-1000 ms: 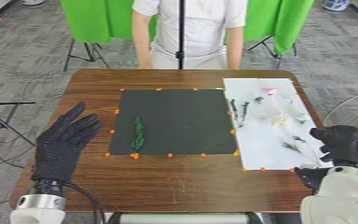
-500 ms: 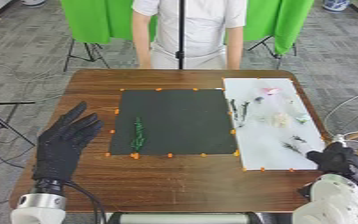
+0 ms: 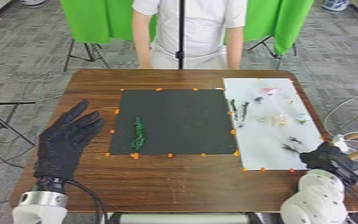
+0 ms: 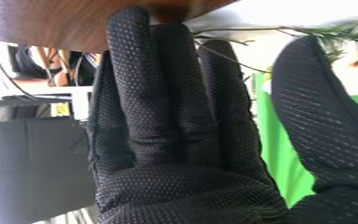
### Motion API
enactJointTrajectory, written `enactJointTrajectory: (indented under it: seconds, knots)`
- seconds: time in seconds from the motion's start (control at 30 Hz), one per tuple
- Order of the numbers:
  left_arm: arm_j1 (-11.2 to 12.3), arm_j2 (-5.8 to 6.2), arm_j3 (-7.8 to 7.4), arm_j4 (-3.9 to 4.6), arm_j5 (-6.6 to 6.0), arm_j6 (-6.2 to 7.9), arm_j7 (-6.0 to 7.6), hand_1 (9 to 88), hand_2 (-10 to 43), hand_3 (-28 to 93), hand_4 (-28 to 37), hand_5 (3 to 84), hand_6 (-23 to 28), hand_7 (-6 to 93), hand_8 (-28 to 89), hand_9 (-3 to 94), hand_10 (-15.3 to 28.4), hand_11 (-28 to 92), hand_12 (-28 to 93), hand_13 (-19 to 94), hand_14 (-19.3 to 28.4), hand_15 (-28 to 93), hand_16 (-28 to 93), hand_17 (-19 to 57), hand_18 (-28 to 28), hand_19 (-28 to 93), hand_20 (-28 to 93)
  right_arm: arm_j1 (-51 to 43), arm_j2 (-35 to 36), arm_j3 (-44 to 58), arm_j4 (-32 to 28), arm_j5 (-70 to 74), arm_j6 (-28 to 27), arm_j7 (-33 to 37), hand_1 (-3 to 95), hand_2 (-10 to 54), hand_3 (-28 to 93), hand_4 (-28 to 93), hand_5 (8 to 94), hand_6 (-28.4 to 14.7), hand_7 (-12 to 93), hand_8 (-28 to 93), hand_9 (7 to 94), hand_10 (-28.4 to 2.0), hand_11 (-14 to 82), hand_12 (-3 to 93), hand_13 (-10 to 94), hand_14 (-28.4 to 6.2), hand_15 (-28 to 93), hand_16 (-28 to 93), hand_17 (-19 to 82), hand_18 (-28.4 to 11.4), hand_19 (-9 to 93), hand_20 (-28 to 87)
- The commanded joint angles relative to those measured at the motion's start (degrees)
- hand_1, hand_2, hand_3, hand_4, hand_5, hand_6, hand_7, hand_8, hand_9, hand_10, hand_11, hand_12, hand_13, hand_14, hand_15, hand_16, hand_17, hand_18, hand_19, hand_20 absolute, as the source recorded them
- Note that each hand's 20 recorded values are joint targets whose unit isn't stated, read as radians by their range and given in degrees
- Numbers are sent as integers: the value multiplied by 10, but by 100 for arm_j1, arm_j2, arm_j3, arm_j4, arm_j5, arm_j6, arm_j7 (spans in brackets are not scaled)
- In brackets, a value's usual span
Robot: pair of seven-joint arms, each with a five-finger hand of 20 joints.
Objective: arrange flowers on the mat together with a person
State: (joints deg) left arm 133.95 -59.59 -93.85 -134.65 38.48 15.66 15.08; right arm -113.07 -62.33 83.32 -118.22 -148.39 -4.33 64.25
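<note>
My left hand (image 3: 64, 142), fingers straight, is at the table's left side, apart from the dark mat (image 3: 180, 122). A green sprig (image 3: 139, 135) lies lengthwise on the mat's left part. My right hand (image 3: 325, 159) is at the lower right corner of the white sheet (image 3: 269, 155), near dark sprigs (image 3: 291, 148). Higher on the sheet are a pale yellow flower (image 3: 280, 120), a pink flower (image 3: 270, 91) and long dark green stems (image 3: 245, 111). In the right wrist view my right hand (image 4: 180, 135) has straight fingers with the thumb apart; green foliage (image 4: 349, 34) is beyond the thumb.
Orange markers (image 3: 169, 155) line the edges of the mat and sheet on the brown table (image 3: 175, 187). A person in white (image 3: 213, 30) stands across the table with both arms down, behind a thin dark pole (image 3: 182, 45). Green cloth (image 3: 286, 22) hangs behind.
My right hand has moved down off the side of the sheet, then slightly left toward its lower corner. My left hand and the sprig on the mat have stayed put.
</note>
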Motion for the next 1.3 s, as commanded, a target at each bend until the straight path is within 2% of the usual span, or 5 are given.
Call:
enactJointTrajectory:
  seconds: [0.03,0.47,0.8,1.07,1.3]
  knots:
    - [24,35,66,35,-34,-16,21,234,104,761,-253,374,108,107,-92,362,231,261,86,260,284,492,-119,-79,239,606,-34,115,261,-344,478,-804,536,233,485,-94,694,-282,819,3,134,-27,841,-125,211,150,749,-95,421,135,242,-189,810,-22]
    - [18,191,115,55,-114,34,271,234,104,761,-253,376,108,108,-93,363,232,260,86,261,284,492,-119,-79,239,605,-33,444,531,-629,403,-1458,1300,275,524,-95,664,-283,901,17,156,12,923,-111,242,171,819,-87,462,156,279,-187,855,-36]
    - [187,439,-106,-150,-162,220,511,235,104,761,-253,375,108,107,-93,363,232,260,85,261,284,491,-118,-79,239,606,-33,1816,245,-1763,-321,-953,1486,-560,502,-95,703,-283,917,15,155,25,935,-119,256,170,837,-94,466,159,285,-197,874,-64]
    - [-91,455,-120,-207,-32,160,134,234,103,762,-252,376,108,106,-93,363,232,260,86,261,284,492,-119,-79,239,606,-33,2651,-981,-2413,192,-170,796,-1792,504,-95,693,-283,928,12,164,31,937,-122,285,165,849,-100,480,162,291,-205,890,-81]
    - [-244,599,93,-175,-67,307,376,234,103,761,-253,376,108,107,-93,363,232,262,86,261,284,492,-119,-79,239,605,-33,2408,-1872,-2377,634,-391,-107,-2566,501,-95,689,-283,932,11,168,34,937,-123,295,161,850,-103,485,162,292,-205,896,-93]
